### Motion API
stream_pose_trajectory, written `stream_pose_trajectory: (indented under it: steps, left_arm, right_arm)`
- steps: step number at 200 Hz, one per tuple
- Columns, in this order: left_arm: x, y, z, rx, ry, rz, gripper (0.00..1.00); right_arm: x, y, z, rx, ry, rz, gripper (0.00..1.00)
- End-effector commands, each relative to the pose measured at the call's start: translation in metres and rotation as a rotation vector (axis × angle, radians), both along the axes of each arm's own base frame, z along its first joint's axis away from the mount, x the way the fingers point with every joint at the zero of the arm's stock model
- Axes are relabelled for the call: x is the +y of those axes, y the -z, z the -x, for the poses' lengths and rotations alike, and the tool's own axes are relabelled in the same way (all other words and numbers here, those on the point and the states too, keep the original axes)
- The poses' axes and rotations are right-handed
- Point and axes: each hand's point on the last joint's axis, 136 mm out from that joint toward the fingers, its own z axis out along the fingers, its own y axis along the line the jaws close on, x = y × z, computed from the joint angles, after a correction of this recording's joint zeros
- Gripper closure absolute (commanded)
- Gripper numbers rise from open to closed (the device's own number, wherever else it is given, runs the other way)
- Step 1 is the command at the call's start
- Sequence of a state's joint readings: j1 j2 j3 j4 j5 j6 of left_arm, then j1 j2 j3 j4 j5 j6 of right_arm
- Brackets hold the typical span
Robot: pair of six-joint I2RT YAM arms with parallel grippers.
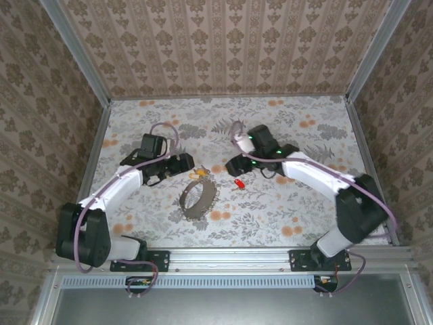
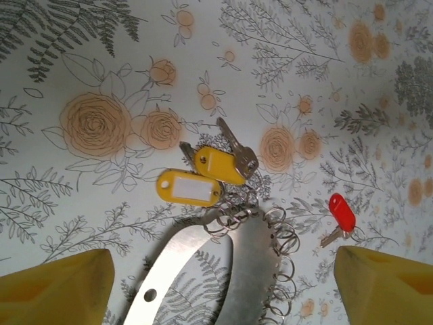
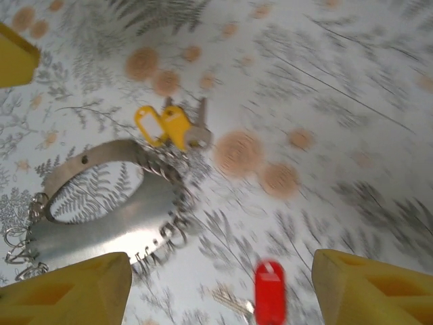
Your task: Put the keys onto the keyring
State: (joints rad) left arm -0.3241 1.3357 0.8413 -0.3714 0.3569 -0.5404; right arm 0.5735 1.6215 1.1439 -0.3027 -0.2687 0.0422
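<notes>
The right gripper (image 3: 220, 291) is hovering low over the table (image 1: 304, 135) with its yellow fingers spread wide and holding nothing. The red-headed key (image 3: 269, 291) is lying flat just ahead of it, inside the span of the fingers, slightly toward the right-hand one. The key's long axis is running roughly along the gripper's line of sight, with the blade trailing from the near end of the head. The left gripper (image 2: 220, 288) is also standing wide and empty, and is hanging over the keyring (image 2: 250, 264), a curved metal band edged with many small split rings (image 2: 284, 237). From this gripper the red key is lying off to the right, apart from the band, so the right arm is judged the nearer one for picking it up. A yellow-headed key (image 2: 220, 164) and a yellow tag (image 2: 189, 186) are resting at the band's far end, touching the rings. Whether they are threaded on cannot be told. The tag's white window is showing no readable writing, and no brand mark is visible.
</notes>
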Motion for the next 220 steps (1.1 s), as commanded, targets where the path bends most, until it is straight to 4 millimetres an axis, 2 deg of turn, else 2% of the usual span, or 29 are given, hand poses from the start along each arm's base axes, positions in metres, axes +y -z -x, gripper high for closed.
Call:
stream_pose_trajectory:
  steps: [1, 25, 52, 81, 112, 150, 220]
  left_arm:
    - [0.002, -0.004, -0.008, -0.026, 0.043, -0.002, 0.20]
    - [0.012, -0.003, -0.014, -0.039, 0.008, 0.036, 0.26]
    - [0.011, -0.006, -0.018, -0.061, 0.011, 0.074, 0.29]
    - [0.011, -0.004, -0.022, -0.063, 0.017, 0.077, 0.29]
    - [0.010, -0.003, -0.024, -0.062, 0.024, 0.091, 0.30]
    - [0.008, -0.005, -0.025, -0.070, 0.026, 0.101, 0.30]
    - [0.007, -0.009, -0.026, -0.079, 0.030, 0.115, 0.30]
  right_arm:
    - [0.024, 0.021, 0.006, 0.067, -0.132, 0.069, 0.31]
    - [0.040, 0.038, -0.001, 0.117, -0.189, 0.091, 0.37]
    - [0.059, 0.054, 0.000, 0.156, -0.266, 0.114, 0.37]
    - [0.060, 0.074, -0.002, 0.220, -0.267, 0.164, 0.43]
    - [0.064, 0.085, 0.000, 0.265, -0.281, 0.163, 0.50]
    - [0.064, 0.096, 0.005, 0.295, -0.295, 0.181, 0.64]
    - [0.067, 0.105, 0.009, 0.342, -0.300, 0.168, 0.70]
